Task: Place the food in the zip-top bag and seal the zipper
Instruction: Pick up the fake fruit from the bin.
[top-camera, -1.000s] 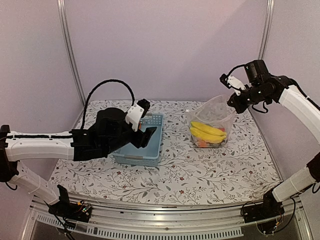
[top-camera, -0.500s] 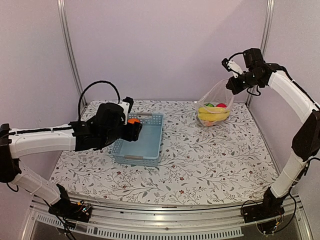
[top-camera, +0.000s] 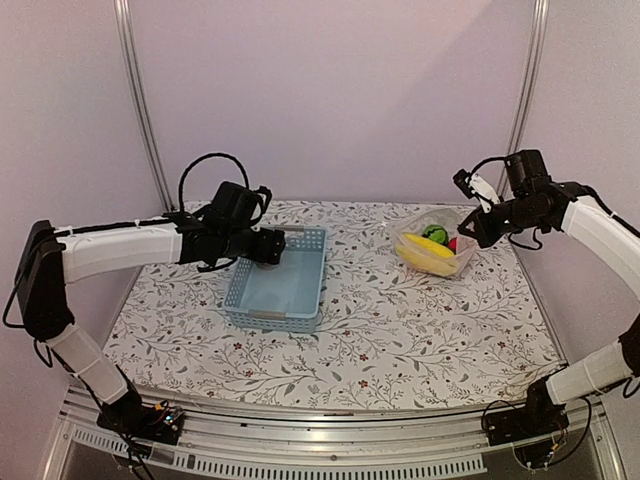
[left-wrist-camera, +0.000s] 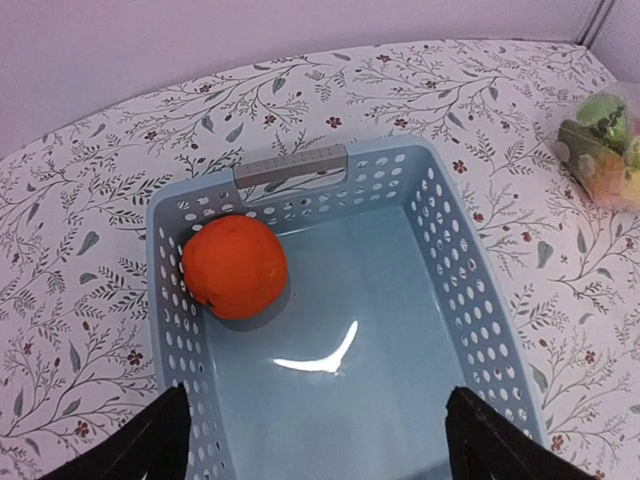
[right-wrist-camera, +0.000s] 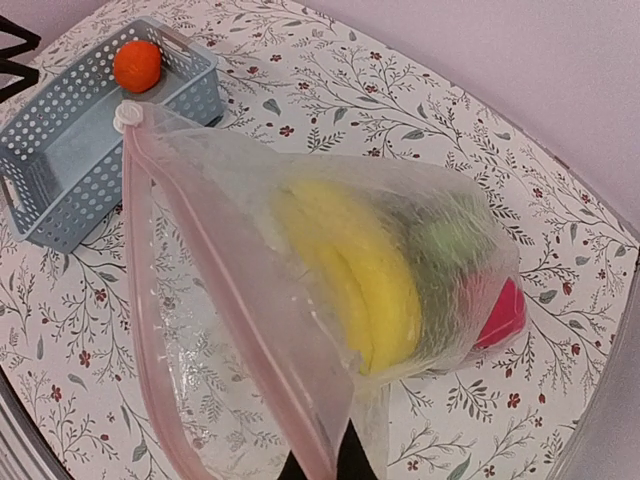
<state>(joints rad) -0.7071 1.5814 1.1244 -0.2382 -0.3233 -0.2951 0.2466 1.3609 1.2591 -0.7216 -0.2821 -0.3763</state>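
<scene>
The clear zip-top bag (top-camera: 432, 248) (right-wrist-camera: 400, 250) sits at the table's far right. Yellow bananas (top-camera: 427, 253) (right-wrist-camera: 350, 270), a green piece (top-camera: 434, 234) (right-wrist-camera: 450, 235) and a red piece (right-wrist-camera: 502, 315) lie inside it. Its mouth gapes, the pink zipper (right-wrist-camera: 205, 255) strips apart. My right gripper (top-camera: 478, 228) (right-wrist-camera: 325, 468) is shut on the bag's mouth edge. An orange toy fruit (left-wrist-camera: 235, 266) (right-wrist-camera: 137, 65) lies loose in the basket's far left corner. My left gripper (top-camera: 268, 246) (left-wrist-camera: 320, 450) hangs open above the basket with nothing between its fingers.
The light-blue slatted basket (top-camera: 282, 300) (left-wrist-camera: 290, 165) (right-wrist-camera: 60, 150) stands left of centre on the floral cloth and holds only the orange fruit. Metal posts rise at both back corners, with the wall close behind.
My right gripper set the bag lower, tilted over. My left gripper opened wider and drew back to the basket's far left; the orange fruit now lies loose inside.
</scene>
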